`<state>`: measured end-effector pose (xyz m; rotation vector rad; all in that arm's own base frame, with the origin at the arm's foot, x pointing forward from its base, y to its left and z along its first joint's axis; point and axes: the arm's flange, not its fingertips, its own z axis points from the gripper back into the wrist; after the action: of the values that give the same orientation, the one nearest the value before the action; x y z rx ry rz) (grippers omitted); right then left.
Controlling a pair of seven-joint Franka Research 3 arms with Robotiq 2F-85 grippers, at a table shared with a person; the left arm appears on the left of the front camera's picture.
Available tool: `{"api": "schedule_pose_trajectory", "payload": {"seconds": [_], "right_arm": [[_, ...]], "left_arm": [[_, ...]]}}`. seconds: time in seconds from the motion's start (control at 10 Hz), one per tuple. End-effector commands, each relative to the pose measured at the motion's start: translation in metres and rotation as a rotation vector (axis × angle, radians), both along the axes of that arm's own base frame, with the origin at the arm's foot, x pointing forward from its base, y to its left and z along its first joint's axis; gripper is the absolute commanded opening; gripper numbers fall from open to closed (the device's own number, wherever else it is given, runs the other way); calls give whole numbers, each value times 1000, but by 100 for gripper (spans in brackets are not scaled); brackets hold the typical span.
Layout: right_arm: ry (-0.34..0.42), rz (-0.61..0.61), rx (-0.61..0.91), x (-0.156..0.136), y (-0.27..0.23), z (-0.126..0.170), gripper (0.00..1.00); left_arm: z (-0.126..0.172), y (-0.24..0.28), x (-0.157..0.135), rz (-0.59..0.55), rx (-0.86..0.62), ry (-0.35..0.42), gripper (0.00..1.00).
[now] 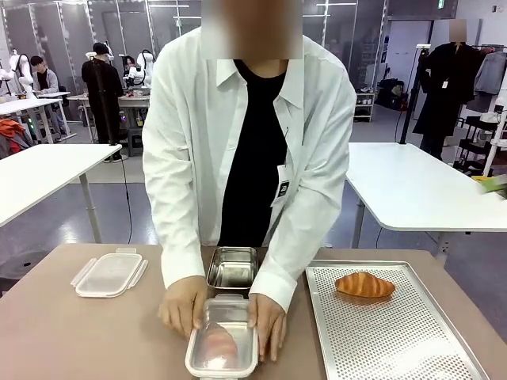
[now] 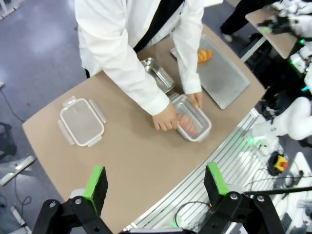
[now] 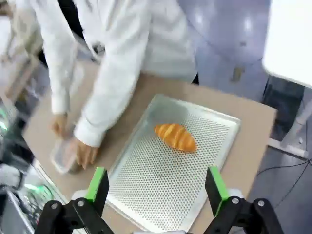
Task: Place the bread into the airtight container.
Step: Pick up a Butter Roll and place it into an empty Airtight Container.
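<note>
Croissant (image 1: pixel 364 285) lies on the perforated tray (image 1: pixel 396 348) by the table's (image 1: pixel 95 332) right edge; the open steel container (image 1: pixel 232 267) waits just behind a seemingly lidded container (image 1: pixel 223 346) under the person's hands (image 1: pixel 268 323). Both the left fingers (image 2: pixel 96 183) and the right fingers (image 3: pixel 99 184) hang spread and empty. The right should straddle the croissant's width and squeeze gently.

Background: glossy grey floor (image 1: pixel 47 233); left white table (image 1: pixel 36 170) and right white table (image 1: pixel 412 190); glazed partition panels (image 1: pixel 55 32) along the rear; further worktables (image 1: pixel 32 103) behind; strip lights (image 1: pixel 170 6) overhead.
</note>
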<state>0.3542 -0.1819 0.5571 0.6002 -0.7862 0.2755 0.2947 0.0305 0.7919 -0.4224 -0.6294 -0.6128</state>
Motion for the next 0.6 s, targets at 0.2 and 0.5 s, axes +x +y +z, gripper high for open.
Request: {"api": "schedule_pose_trajectory", "payload": {"seconds": [0.2, 0.5], "right_arm": [[-109, -217, 172, -92, -99, -17, 100], [-82, -252, 191, -109, -118, -11, 100]], "left_arm": [[1, -1, -1, -21, -11, -3, 100], [1, -1, -1, -21, -11, -3, 100]]}}
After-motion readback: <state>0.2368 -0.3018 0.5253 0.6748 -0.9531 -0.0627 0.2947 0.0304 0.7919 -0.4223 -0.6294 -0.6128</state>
